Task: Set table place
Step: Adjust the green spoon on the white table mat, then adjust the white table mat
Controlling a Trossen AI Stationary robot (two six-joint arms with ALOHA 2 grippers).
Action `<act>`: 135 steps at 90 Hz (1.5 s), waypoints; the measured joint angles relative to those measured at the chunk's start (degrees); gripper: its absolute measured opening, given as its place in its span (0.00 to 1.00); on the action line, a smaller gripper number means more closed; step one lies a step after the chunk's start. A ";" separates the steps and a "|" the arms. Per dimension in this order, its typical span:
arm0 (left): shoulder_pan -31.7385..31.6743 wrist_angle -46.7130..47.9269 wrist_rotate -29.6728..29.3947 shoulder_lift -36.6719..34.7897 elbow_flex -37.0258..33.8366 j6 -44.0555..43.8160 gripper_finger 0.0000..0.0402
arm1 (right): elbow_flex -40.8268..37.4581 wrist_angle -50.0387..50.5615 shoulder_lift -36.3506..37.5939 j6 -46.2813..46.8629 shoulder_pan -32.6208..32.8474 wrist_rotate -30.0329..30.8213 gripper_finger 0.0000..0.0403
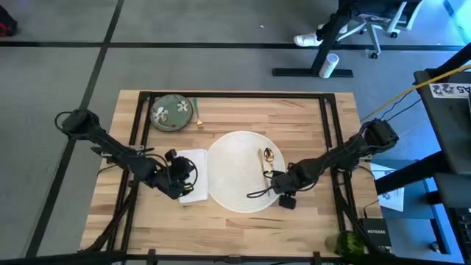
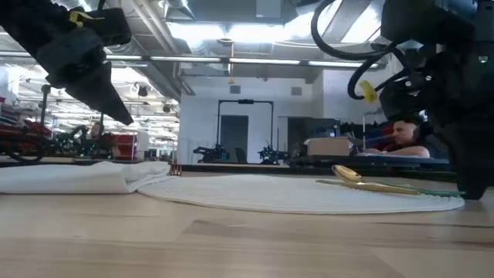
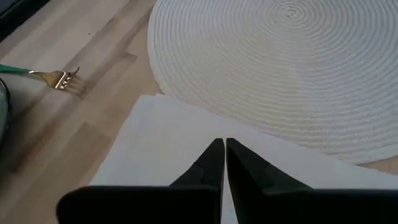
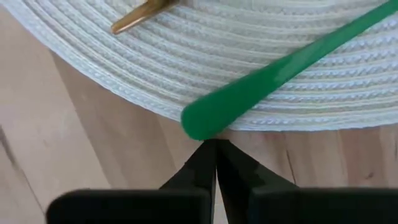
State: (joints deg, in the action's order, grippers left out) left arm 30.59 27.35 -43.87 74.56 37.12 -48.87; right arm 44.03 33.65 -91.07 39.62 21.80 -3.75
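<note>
A round white woven mat [image 1: 239, 173] lies mid-table, with a white napkin [image 1: 195, 171] against its left side. A gold spoon [image 1: 268, 155] lies on the mat's right part. A green cutlery handle [image 4: 280, 68] reaches out over the mat's near-right rim. My left gripper [image 3: 224, 146] hangs shut a little above the napkin and touches nothing; it also shows in the low view [image 2: 116, 108]. My right gripper [image 4: 216, 146] is shut, low at the mat's rim, right at the handle's free end. A green flowered dish [image 1: 171, 112] and a fork [image 1: 199, 118] lie at the far left. My right gripper's shut fingertips stand right at the rounded free end of the green handle [image 4: 202, 121], coming from the table's right and slanting down. Whether they touch it I cannot tell. The handle lies flat on the mat, its end over the rim.
Black frame bars [image 1: 327, 132] cross the tabletop on both sides. Something green [image 1: 344, 241] stands at the near right corner. Another gold piece of cutlery [image 4: 140, 15] lies farther in on the mat. A person [image 2: 405, 135] sits in the room beyond.
</note>
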 joint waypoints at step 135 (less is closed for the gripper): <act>0.07 -0.07 3.12 0.00 0.00 -0.18 0.00 | 2.01 -0.81 -0.15 -5.90 -3.70 15.54 0.00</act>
State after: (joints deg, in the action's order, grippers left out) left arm 30.65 27.28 -40.75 74.56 37.12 -49.06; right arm 46.04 32.84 -91.22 33.71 18.11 11.79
